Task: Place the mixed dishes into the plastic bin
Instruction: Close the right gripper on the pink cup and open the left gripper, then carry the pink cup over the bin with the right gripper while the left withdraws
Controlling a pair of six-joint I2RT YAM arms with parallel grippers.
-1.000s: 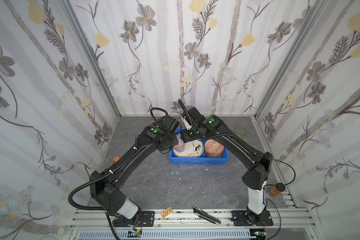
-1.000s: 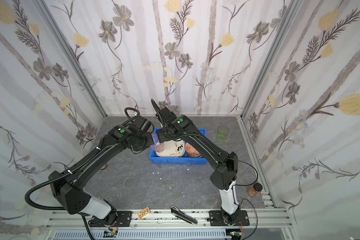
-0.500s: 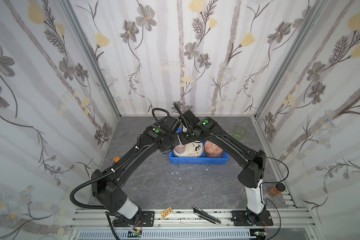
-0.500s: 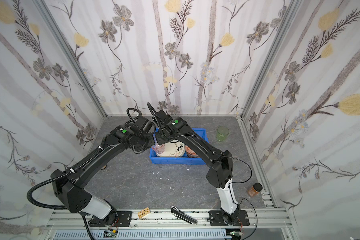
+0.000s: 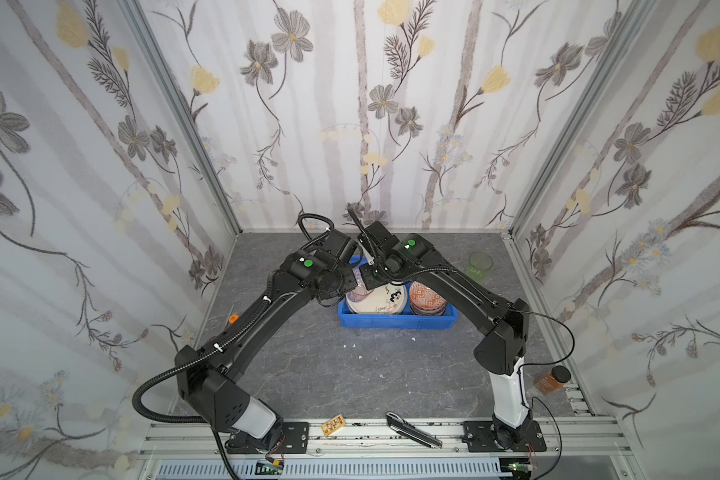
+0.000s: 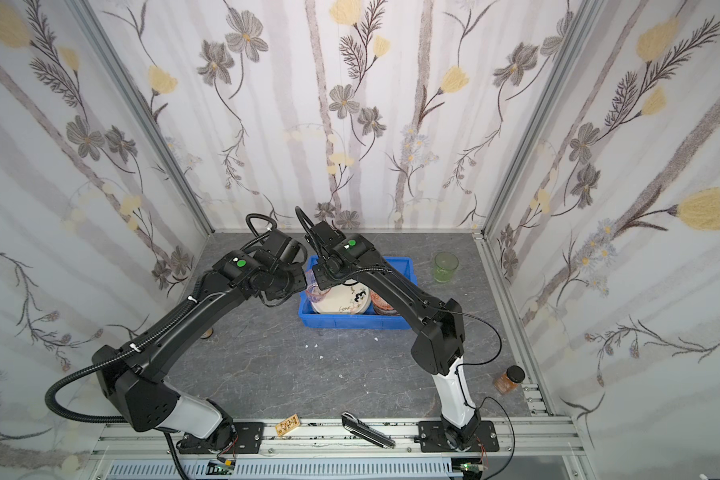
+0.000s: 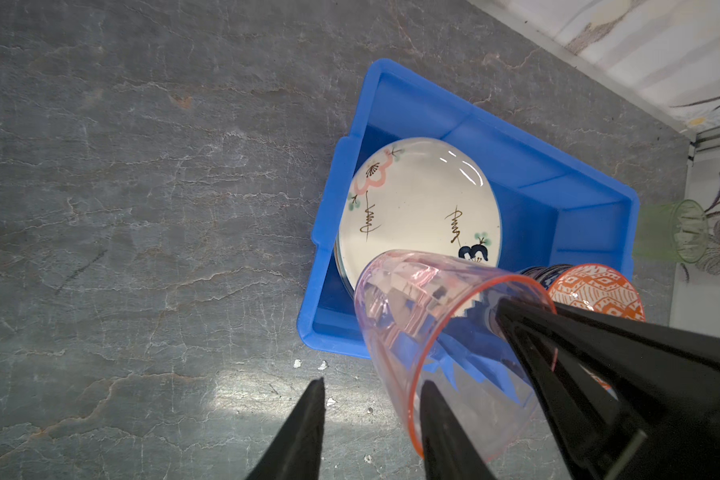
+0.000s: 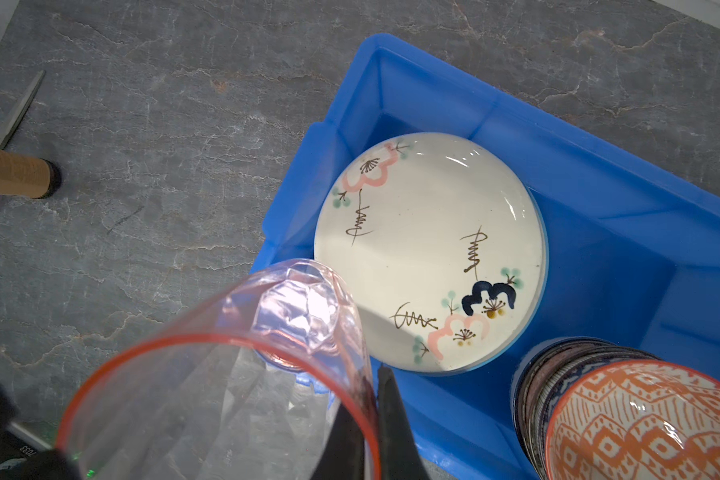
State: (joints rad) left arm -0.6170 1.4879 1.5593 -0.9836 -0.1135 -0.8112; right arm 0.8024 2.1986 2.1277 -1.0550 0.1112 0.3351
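Right wrist view: right pincer shut on the rim of the pink cup. Cup tipped, bottom pointing away from pincer, over a corner of the blue bin. Bin ahead and below. Left pincer open, beside cup.

1. Brown jar, dark cap, stands upright at the right front corner of the grey tabletop.
2. Black tool lies across the front rail.
3. Tan tag lies on the same rail, left of the tool.
4. Scissors lie just beside a brown bottle.
5. White crumbs lie scattered mid-table.
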